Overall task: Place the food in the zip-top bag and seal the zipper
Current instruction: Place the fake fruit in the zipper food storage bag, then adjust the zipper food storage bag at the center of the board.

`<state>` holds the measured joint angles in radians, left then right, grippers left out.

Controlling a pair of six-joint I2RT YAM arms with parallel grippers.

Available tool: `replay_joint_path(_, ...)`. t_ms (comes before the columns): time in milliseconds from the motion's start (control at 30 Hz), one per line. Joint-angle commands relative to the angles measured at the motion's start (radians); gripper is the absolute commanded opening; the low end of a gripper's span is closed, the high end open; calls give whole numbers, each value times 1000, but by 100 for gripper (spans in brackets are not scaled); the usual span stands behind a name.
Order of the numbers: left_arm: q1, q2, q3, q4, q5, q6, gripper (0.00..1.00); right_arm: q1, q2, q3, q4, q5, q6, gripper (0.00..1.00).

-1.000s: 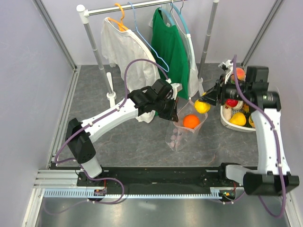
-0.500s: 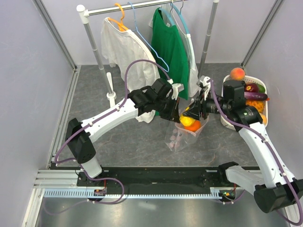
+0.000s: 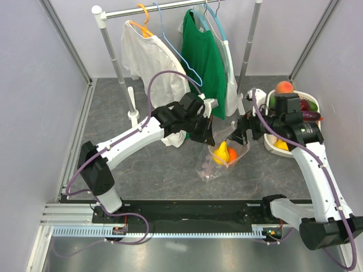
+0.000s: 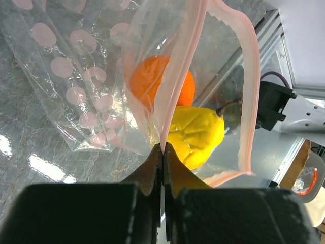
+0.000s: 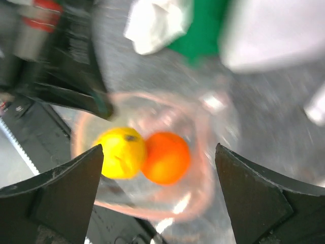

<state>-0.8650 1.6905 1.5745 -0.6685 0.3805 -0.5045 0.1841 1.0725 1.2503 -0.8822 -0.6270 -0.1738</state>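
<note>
Pinching the pale pink zipper strip (image 4: 252, 91) of the one clear, pink-dotted plastic zip-top bag (image 4: 76, 86), the left gripper (image 4: 162, 152) is clamped tight on it. The right gripper (image 5: 157, 152) hangs spread wide and empty over the bag's mouth. Inside lie two toy fruits, touching: one glossy yellow pear (image 4: 195, 134) and one orange (image 4: 152, 81).

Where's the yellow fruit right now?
The yellow fruit lies inside the bag, beside the orange, mid-table in the top view, just beneath the right gripper.
</note>
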Motion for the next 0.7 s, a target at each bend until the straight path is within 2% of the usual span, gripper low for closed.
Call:
replay_joint_path(0, 4, -51, -14, 43, 24, -14, 3, -126, 17, -3, -162, 7, -22, 93)
replay_joint_path(67, 9, -58, -21, 44, 24, -14, 3, -149, 43, -6, -213, 6, -45, 85)
replay_joint_path(267, 14, -58, -18, 47, 24, -20, 3, -150, 75, 21, -277, -60, -130, 75)
replay_joint_path(367, 15, -61, -11, 46, 20, -19, 2, -150, 99, 26, -291, -63, -164, 66)
replay_joint_path(533, 15, -71, 2, 47, 20, -16, 2, -141, 144, 12, -296, -63, -197, 61)
replay_joint_path(667, 15, -71, 15, 44, 24, -16, 2, -121, 172, -21, -259, -57, -184, 52)
